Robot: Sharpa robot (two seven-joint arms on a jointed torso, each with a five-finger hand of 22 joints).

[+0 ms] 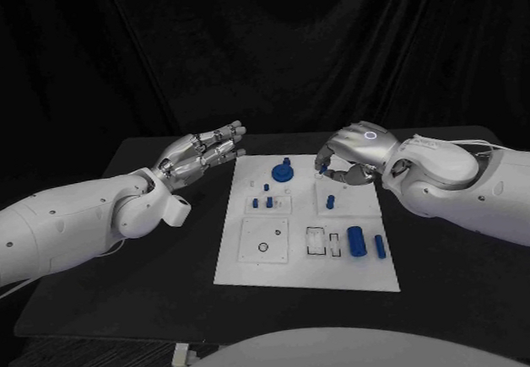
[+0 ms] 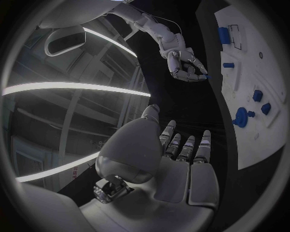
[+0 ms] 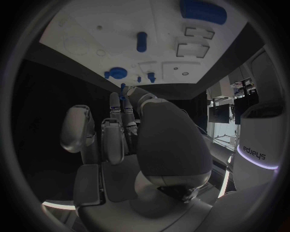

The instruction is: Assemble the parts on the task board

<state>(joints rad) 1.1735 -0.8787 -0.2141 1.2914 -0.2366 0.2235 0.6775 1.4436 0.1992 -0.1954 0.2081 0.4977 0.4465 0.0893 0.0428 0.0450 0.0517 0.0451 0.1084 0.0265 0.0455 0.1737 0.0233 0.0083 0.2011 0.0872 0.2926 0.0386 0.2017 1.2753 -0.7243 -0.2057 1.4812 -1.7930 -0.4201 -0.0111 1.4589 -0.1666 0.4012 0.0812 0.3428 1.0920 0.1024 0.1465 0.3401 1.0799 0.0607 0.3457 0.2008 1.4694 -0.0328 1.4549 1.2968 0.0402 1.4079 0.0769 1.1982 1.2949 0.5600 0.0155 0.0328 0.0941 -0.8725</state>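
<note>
Task board (image 1: pixel 256 256) on table; right hand (image 1: pixel 350 156) fingers pinch small blue part (image 3: pixel 123 91), mostly hidden; left hand (image 1: pixel 200 157) fingers spread, empty.

Dim scene; you're looking at a black table (image 1: pixel 161 267) against dark drapes. The white board (image 1: pixel 253 260) is the brightest surface, evenly lit, with no hard shadows on it. Soft sheen on the right hand (image 1: pixel 351 154), with a small glowing ring on its back. Both wrist views bend straight edges hard toward the rim. Bright light strips glare at centre left of the left wrist view. Near palms look soft, slightly blurred.
</note>
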